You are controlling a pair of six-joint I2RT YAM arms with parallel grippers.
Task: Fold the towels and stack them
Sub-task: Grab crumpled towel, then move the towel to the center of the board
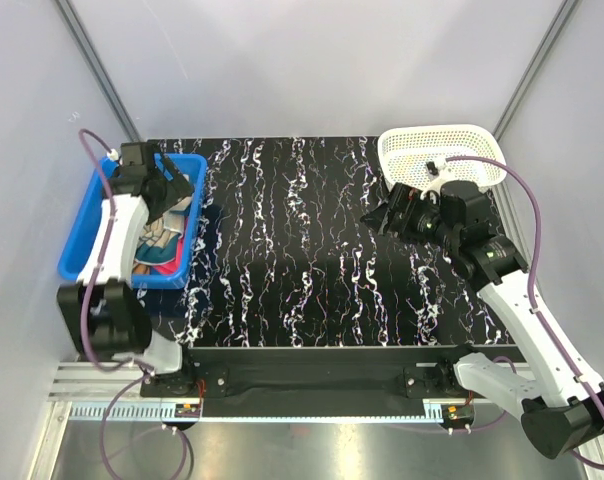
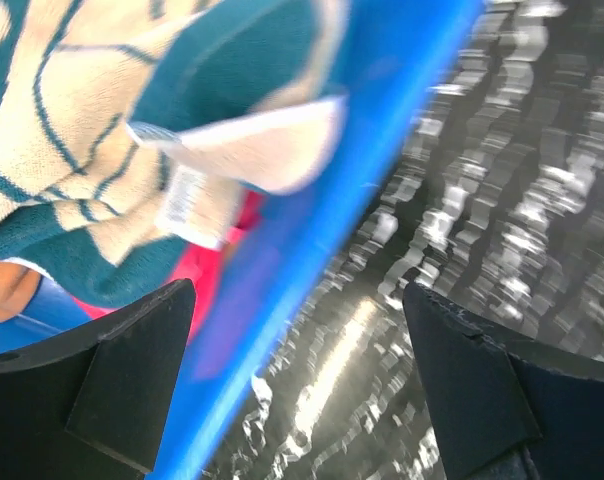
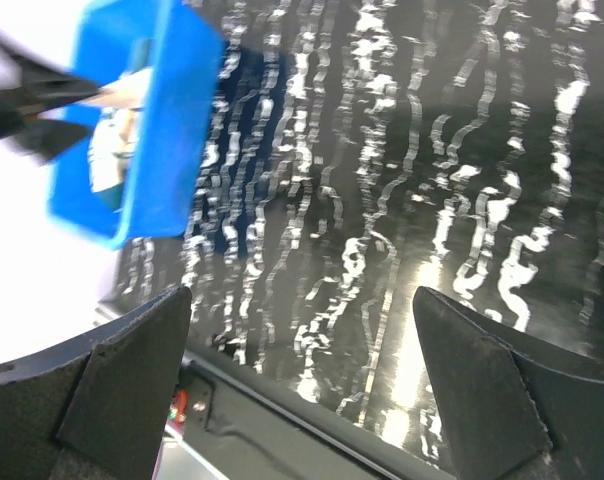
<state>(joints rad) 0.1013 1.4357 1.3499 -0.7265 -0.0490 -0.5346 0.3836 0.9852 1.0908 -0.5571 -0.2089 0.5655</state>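
Your left pincer (image 1: pixel 168 192) hangs over the far end of the blue bin (image 1: pixel 82 245), which sits on the left edge of the counter (image 1: pixel 302 250). In the left wrist view its two dark fingers (image 2: pixel 122 390) stand spread wide with nothing between them. One finger is over the bin's inside and the other is over the marbled counter, with the bin's blue wall running between them. That view is smeared by blur, so fine detail is lost.

All the towels you can see lie crumpled inside the bin, none folded. The teal towel (image 2: pixel 72 150) is on top, its cream face with teal lines showing, a beige-edged corner flopped toward the bin wall and a small white label hanging from it. The pink-red towel (image 2: pixel 210 268) lies under it against the bin wall. Only a sliver of the orange-peach towel (image 2: pixel 4 288) shows, at the left edge of that view beneath the teal one.

Your right pincer (image 1: pixel 380 214) is held above the right side of the counter, just in front of the white basket (image 1: pixel 442 150) in the far right corner, and points left toward the bin. Its fingers (image 3: pixel 112 400) are also spread apart, with only bare counter showing between them.
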